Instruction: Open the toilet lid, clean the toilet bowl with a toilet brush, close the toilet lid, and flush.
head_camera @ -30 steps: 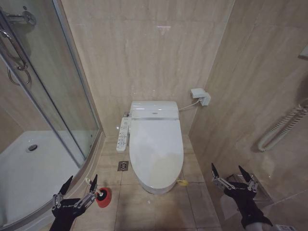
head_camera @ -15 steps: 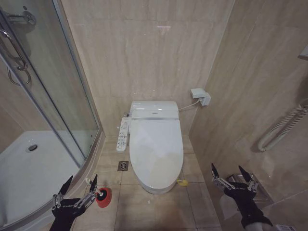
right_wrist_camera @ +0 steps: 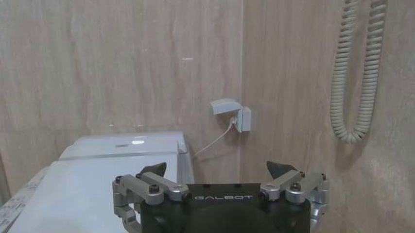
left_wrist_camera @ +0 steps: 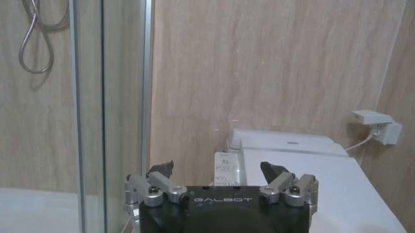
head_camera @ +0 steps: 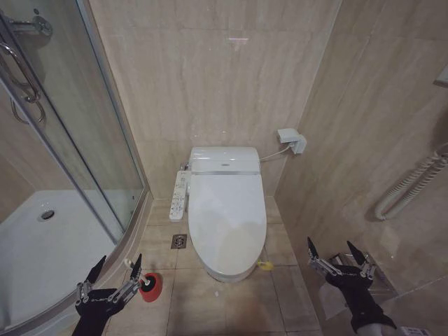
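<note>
Hovering low on either side, the left gripper (head_camera: 115, 269) and the right gripper (head_camera: 334, 253) both hold their jaws spread wide with nothing between them. Just beside the left gripper, the toilet brush (head_camera: 137, 274) stands in its red holder cup (head_camera: 150, 286) on the floor. Farther off, the toilet lid (head_camera: 227, 220) lies shut between the two arms, the button panel (head_camera: 179, 196) along its left side.

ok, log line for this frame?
toilet lid: shut | toilet brush: in red cup, floor | left gripper: open, near brush | right gripper: open, idle
</note>
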